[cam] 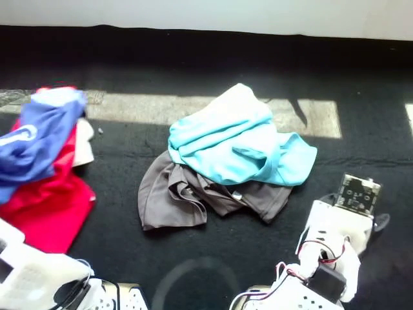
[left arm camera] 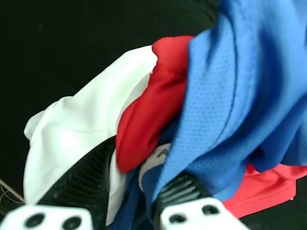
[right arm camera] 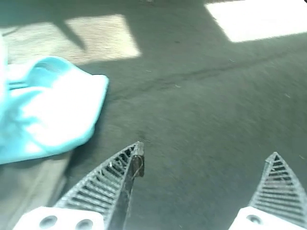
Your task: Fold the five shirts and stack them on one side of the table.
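Observation:
A blue shirt (cam: 35,145) lies bunched over a red shirt (cam: 48,206) at the table's left, with a white shirt (cam: 84,145) peeking out beside them. In the left wrist view my left gripper (left arm camera: 144,167) is shut on a fold of the blue shirt (left arm camera: 230,105), with the red shirt (left arm camera: 153,110) and white shirt (left arm camera: 81,124) pressed close around it. A cyan shirt (cam: 235,139) lies crumpled on a grey shirt (cam: 187,194) at the centre. My right gripper (right arm camera: 207,149) hangs open over bare cloth beside the cyan shirt (right arm camera: 43,115).
The table is covered in black cloth (cam: 193,58) with bright sunlit patches (cam: 135,106) across the middle. My right arm (cam: 335,239) stands at the front right. Free surface lies at the right and along the back.

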Tool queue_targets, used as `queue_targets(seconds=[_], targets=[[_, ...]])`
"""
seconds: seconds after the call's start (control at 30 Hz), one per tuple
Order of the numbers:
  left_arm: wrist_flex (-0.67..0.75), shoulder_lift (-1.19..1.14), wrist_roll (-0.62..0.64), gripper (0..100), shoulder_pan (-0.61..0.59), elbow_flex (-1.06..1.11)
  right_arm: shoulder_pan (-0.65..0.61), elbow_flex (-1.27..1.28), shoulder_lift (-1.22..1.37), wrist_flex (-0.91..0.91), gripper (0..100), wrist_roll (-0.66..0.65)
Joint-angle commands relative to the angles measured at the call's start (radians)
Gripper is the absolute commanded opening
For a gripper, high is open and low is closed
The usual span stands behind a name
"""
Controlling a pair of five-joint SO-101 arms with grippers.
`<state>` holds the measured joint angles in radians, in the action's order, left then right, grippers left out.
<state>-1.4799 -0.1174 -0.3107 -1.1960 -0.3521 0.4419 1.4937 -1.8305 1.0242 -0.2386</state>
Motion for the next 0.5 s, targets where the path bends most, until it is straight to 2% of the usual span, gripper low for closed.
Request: queue_targets(seconds=[0.0,0.07,0.27,0.37,0.47], targets=[[-0.031,0.094,-0.008,1,-0.054,-0.053,-0.054,-0.116,0.033,-0.016,37.1,0.012],[-0.092,0.108,-0.008,5,-0.051,-0.061,-0.056,-0.213,0.117,-0.016,37.1,0.012],[-0.279,0.186,-0.003,30,0.071,-0.058,-0.065,-0.664,0.607,0.044,37.1,0.097],[-0.285,0.269,-0.002,31,0.193,-0.050,-0.116,-0.878,0.855,0.143,37.1,0.127],[-0.285,0.338,0.000,30,0.367,-0.041,-0.176,-1.035,1.044,0.222,37.1,0.155]])
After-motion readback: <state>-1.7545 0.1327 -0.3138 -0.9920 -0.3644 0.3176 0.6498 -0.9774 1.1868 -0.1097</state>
